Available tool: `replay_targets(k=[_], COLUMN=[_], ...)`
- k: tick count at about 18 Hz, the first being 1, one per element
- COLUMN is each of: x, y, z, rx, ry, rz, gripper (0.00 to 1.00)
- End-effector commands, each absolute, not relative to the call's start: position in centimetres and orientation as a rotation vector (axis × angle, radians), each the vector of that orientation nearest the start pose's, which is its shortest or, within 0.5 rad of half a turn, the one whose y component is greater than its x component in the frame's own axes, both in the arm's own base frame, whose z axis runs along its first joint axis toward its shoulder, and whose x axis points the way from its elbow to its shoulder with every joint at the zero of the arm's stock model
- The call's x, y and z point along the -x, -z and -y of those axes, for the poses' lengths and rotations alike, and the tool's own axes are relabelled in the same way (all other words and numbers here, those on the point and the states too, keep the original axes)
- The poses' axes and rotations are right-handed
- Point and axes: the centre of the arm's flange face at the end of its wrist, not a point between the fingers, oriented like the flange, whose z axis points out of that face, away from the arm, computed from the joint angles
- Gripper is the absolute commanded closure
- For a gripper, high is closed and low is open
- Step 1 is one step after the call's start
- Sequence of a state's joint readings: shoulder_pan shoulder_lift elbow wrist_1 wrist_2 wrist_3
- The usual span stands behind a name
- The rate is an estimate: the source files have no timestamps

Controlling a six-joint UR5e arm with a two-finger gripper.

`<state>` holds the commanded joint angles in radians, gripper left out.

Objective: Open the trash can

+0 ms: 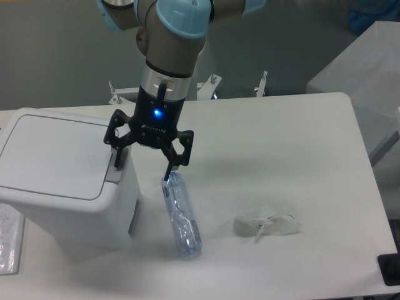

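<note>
STEP: approach, lid down | BIN: large white boxy plastic trash can (pixel 62 181) at nine o'clock | GRIPPER: black two-finger gripper (pixel 145 164) spread wide, empty, one finger over the grey push-button tab (pixel 116 174) | NEXT: likely press straight down | NEARBY: clear plastic bottle (pixel 182 215) at six o'clock.

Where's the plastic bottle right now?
The plastic bottle lies on the table, just right of the trash can, below the gripper, with crumpled wrapping further right.
</note>
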<state>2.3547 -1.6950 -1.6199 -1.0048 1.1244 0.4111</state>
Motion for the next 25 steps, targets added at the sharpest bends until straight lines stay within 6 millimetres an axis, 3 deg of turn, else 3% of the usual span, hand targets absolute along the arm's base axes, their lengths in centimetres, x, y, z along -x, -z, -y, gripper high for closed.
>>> replay_targets(k=[16,20,21,23,25], x=[28.1,33.2,35.3,37.6,42.7], y=[-47.8,-51.0,-51.1,-51.0,-47.3], z=[-52.3,-50.0,-48.8,-47.8,-46.0], rx=[2.532,2.465,2.45,2.464,2.511], ry=[0.183,0.098,0.078,0.008,-0.013], rz=[0.368,0.45,0.489,0.399,0.358], gripper=[0.0,0.0,0.0,0.0,0.0])
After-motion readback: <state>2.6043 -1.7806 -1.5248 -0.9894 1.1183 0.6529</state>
